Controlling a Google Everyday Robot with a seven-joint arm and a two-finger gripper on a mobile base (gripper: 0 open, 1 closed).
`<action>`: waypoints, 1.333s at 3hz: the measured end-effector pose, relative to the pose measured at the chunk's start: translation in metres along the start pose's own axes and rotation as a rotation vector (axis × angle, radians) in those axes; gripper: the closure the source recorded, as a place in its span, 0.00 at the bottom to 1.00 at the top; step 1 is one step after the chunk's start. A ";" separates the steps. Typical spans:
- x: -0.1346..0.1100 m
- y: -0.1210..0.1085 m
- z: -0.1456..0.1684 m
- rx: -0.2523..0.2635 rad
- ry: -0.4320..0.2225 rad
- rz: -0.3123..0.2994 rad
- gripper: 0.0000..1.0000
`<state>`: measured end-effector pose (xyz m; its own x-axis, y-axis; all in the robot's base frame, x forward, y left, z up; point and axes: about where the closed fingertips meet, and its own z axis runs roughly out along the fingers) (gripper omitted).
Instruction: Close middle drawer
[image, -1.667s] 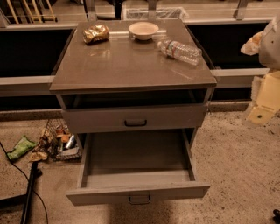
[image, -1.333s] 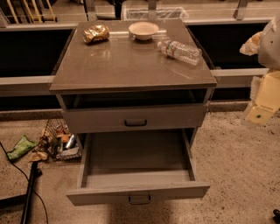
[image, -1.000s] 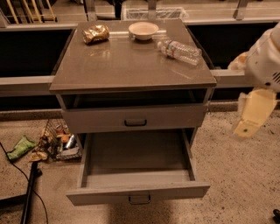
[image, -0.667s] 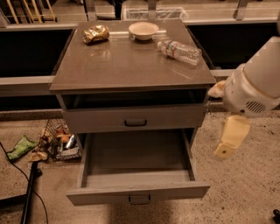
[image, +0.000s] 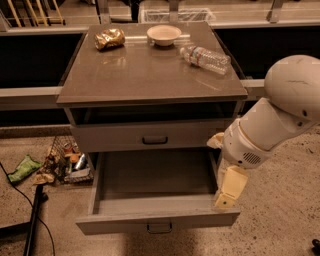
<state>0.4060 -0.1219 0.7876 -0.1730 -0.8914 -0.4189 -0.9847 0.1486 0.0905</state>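
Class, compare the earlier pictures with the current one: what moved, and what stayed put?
The arm swung in from the right edge, leftward and down; its gripper now hangs over the right front corner of the middle drawer. It has taken hold of nothing. The middle drawer stays pulled out; the bowl, bottle and crumpled bag on the cabinet top have not shifted.
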 end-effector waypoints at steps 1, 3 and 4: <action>0.000 0.000 0.002 -0.004 -0.001 -0.002 0.00; 0.031 -0.021 0.089 -0.020 -0.110 -0.054 0.00; 0.047 -0.034 0.138 -0.049 -0.181 -0.097 0.00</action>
<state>0.4293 -0.1093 0.6399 -0.0826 -0.8081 -0.5832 -0.9956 0.0411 0.0840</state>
